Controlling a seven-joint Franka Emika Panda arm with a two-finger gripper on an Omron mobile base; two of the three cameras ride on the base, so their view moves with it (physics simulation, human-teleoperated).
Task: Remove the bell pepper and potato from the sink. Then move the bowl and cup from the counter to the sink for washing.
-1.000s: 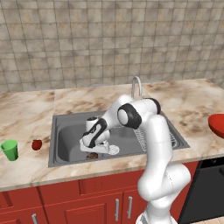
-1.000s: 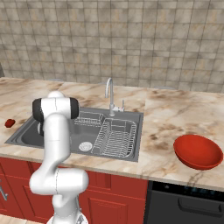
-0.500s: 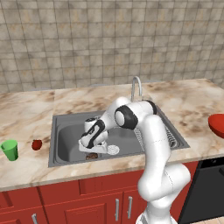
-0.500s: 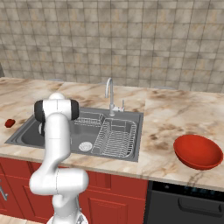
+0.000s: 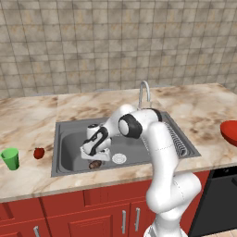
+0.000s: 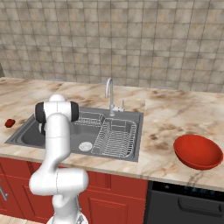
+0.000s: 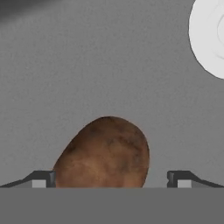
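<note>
The brown potato point(image 7: 105, 153) lies on the grey floor of the sink point(image 5: 65, 132), near its front wall point(image 5: 95, 164). My gripper point(image 5: 95, 154) hangs just above it, open, with one fingertip point(image 7: 40, 179) on each side of the potato and the left one touching it. The small red bell pepper point(image 5: 39, 152) rests on the counter left of the sink point(image 6: 9, 123). Further left on the counter stands the green cup point(image 5: 10, 158). The red bowl point(image 6: 197, 151) sits on the counter far to the right point(image 5: 230, 132).
A white round drain point(image 5: 119, 158) lies just right of the potato point(image 7: 210, 35). A wire dish rack point(image 6: 114, 138) fills the sink's right part. The chrome faucet point(image 5: 144, 94) rises behind the basin. A dark appliance front point(image 6: 188, 205) is below the bowl.
The hand has shifted left in the basin, at about the same height. The jaws have stayed open. Pepper, cup and bowl have not moved.
</note>
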